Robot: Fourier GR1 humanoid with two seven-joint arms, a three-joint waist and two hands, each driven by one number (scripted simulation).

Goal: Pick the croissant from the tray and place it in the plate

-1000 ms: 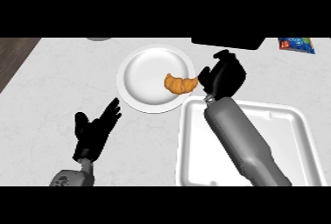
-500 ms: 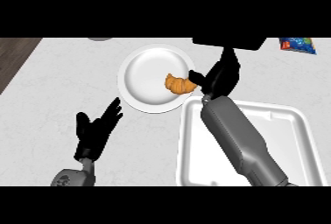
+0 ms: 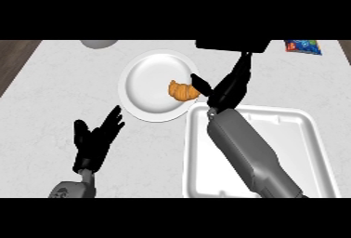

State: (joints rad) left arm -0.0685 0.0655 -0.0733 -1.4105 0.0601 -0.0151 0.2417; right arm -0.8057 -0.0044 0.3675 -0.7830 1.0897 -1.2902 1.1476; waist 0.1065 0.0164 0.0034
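Right hand [image 3: 230, 89] is just off the plate's [image 3: 146, 83] right edge, fingers straight and released, holding nothing. Its thumb points at the croissant [image 3: 183, 90], and I can't tell if it touches. The croissant lies on the plate, near that right rim: golden-brown, curved, ridged. The plate is round, white and smooth. Below and to the right of the plate sits the tray [image 3: 308, 153], white and rectangular with rounded corners. Left hand [image 3: 93, 142] rests below and to the left of the plate, fingers spread, holding nothing.
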